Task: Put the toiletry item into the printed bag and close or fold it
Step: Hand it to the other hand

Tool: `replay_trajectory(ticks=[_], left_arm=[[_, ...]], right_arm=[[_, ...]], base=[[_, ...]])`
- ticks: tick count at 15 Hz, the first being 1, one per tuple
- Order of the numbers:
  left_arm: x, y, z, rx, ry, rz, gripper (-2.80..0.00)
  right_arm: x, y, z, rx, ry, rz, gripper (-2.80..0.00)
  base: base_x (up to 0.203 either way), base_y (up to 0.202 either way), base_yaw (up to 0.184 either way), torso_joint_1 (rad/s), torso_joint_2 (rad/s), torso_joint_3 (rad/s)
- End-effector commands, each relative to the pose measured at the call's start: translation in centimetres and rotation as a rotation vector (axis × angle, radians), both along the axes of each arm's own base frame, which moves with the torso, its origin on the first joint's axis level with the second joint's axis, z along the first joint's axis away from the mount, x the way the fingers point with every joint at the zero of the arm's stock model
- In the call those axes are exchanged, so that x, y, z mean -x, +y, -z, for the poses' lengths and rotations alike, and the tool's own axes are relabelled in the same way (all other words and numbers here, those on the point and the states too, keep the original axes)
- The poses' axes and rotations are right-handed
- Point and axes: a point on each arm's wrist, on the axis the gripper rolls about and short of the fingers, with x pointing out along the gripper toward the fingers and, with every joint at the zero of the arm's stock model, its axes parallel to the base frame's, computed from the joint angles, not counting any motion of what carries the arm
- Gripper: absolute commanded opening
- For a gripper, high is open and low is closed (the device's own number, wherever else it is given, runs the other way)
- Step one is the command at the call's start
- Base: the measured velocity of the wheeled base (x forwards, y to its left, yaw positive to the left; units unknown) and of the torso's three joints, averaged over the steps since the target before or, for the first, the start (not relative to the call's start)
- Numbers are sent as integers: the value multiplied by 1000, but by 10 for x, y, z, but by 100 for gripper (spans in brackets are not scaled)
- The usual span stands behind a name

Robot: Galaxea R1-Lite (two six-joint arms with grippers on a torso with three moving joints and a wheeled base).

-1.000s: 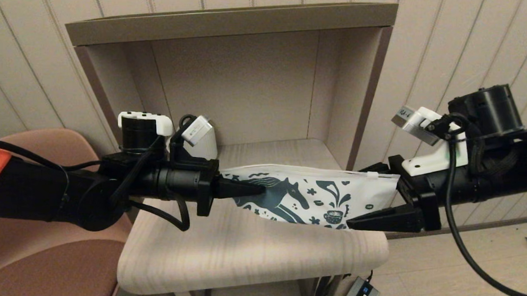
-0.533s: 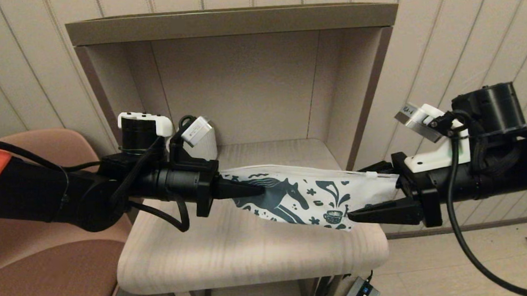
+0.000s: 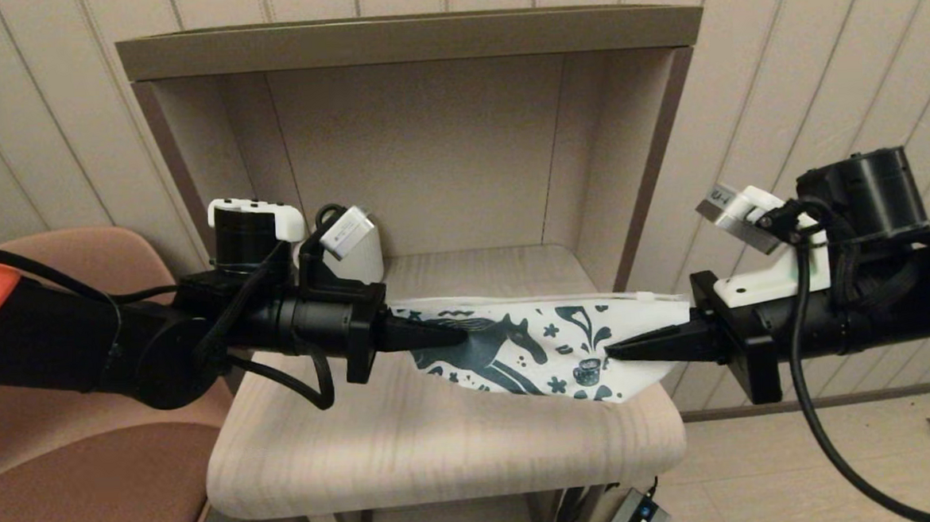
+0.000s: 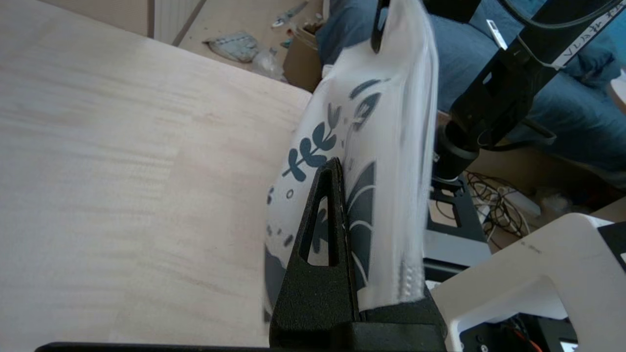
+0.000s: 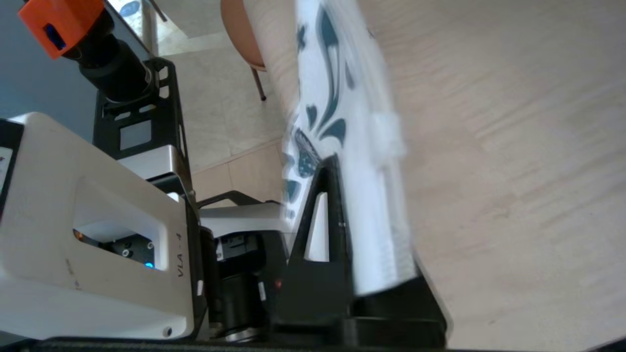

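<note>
I hold the bag (image 3: 541, 340) up off the table (image 3: 411, 447), stretched between my two grippers. My left gripper (image 3: 457, 334) pinches its left end; my right gripper (image 3: 617, 351) has its jaws pressed onto the right end, just below the white slider (image 3: 648, 295) on the top edge. I judge this to be the closing step: the top seam looks drawn flat, and the tube is nowhere in sight, so it is probably inside, though I cannot confirm that.

Next I would need to keep the bag taut and either run the slider along the seam or lay the bag down and fold it. That calls for an even pull, so neither end slips.

The head view shows the whole span, the horse print and the shelf (image 3: 414, 41) behind. My left wrist view shows the bag (image 4: 371, 146) edge-on against my finger (image 4: 325, 230). My right wrist view shows the bag (image 5: 352, 146) and slider (image 5: 389, 134) up close, blurred.
</note>
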Motion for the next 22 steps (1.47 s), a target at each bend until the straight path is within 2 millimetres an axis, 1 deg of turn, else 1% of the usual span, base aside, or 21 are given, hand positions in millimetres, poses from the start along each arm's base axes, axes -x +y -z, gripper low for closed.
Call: replay_trajectory(ticks=[1, 5, 7, 8, 9, 10, 17, 20, 22], left_arm=[[0, 0, 1, 0, 1, 3, -280], [-2, -2, 1, -1, 2, 1, -280], [-4, -2, 6, -4, 1, -9, -280], [-4, -3, 9, -12, -9, -32, 0], [-6, -5, 12, -14, -14, -34, 0], [-6, -6, 10, -10, -23, -35, 0], [-2, -2, -8, 16, -68, -41, 0], [-5, 8, -19, 35, -108, -72, 0], [-5, 13, -30, 49, -107, -90, 0]], right_arm=[[0, 1, -1, -3, -3, -8, -280], [1, 2, 0, -2, -1, -11, -280], [0, 2, 1, -1, 1, -12, -280], [0, 3, 1, -1, 5, -13, -280], [0, 3, 1, 0, 4, -14, -280], [0, 2, 1, -1, 4, -12, -280], [1, 3, 1, 0, 5, -17, -280], [0, 4, 3, 2, 12, -18, -280], [1, 10, 7, 6, 27, -42, -280]], base=[[0, 0, 0, 0, 0, 0], [0, 0, 0, 0, 0, 0], [0, 0, 0, 0, 0, 0], [0, 0, 0, 0, 0, 0], [0, 0, 0, 0, 0, 0], [0, 0, 0, 0, 0, 0], [0, 0, 0, 0, 0, 0], [0, 0, 0, 0, 0, 0], [0, 0, 0, 0, 0, 0]])
